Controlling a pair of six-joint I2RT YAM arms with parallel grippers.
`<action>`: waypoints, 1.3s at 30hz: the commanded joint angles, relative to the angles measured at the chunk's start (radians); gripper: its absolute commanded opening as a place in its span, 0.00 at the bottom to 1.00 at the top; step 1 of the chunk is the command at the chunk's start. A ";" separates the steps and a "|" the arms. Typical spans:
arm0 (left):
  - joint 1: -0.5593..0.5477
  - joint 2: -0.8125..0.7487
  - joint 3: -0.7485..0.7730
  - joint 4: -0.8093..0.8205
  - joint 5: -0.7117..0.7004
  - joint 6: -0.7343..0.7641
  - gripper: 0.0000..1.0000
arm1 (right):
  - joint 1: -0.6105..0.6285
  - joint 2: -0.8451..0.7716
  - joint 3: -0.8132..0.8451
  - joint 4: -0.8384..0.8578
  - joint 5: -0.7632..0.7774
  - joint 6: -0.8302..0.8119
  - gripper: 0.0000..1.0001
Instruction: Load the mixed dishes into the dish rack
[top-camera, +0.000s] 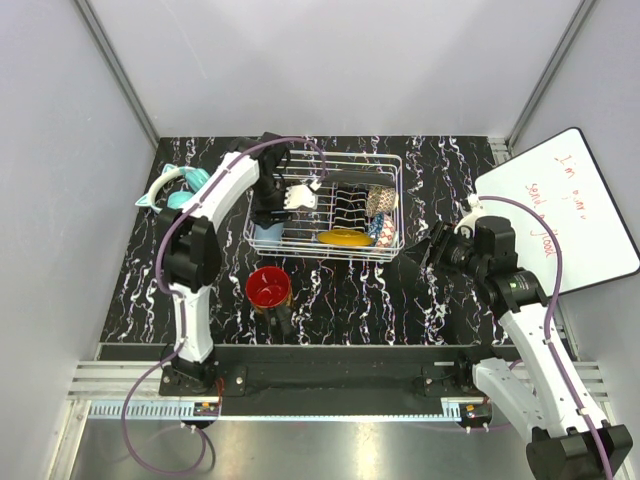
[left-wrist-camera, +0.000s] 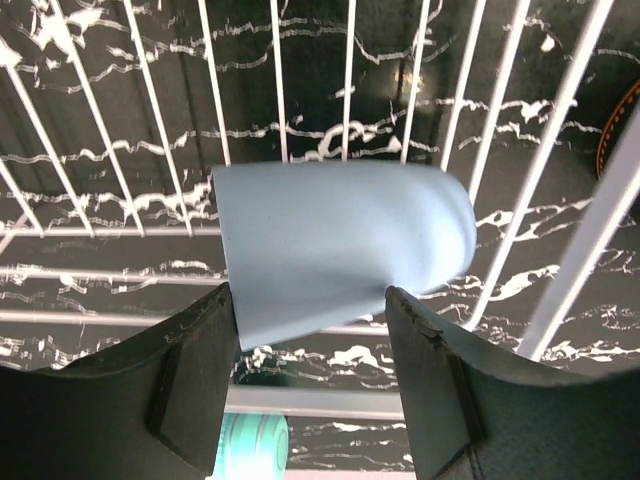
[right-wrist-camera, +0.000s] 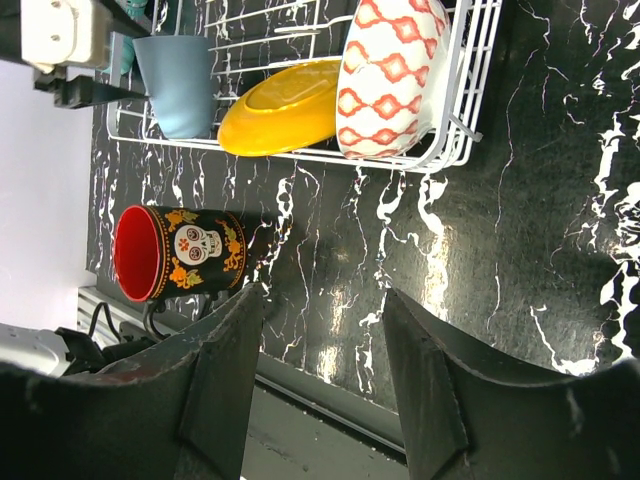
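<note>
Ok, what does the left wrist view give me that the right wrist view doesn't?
Left wrist only: the light blue cup close up between the fingers of the left gripper, and a teal object at the bottom edge. Right wrist only: the dark mug on the table, plus the yellow plate and lattice bowl in the rack. Both: the cup, rack wires, marbled table.

The white wire rack sits at the centre of the overhead frame. The light blue cup is in its lower left corner, between my left fingers. The yellow plate leans along the lower edge. The lattice bowl stands on edge at the lower right. The red-lined skull mug stands upright outside the rack, below the cup.
</note>
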 joint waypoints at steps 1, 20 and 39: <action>0.002 -0.100 -0.059 -0.245 -0.022 0.014 0.62 | -0.002 0.002 0.000 0.015 0.022 -0.025 0.59; -0.026 -0.207 -0.168 -0.245 0.015 -0.028 0.61 | -0.003 0.011 -0.017 0.022 0.035 -0.034 0.59; -0.026 -0.138 -0.097 -0.246 -0.008 -0.032 0.00 | -0.003 -0.003 -0.036 0.027 0.035 -0.017 0.58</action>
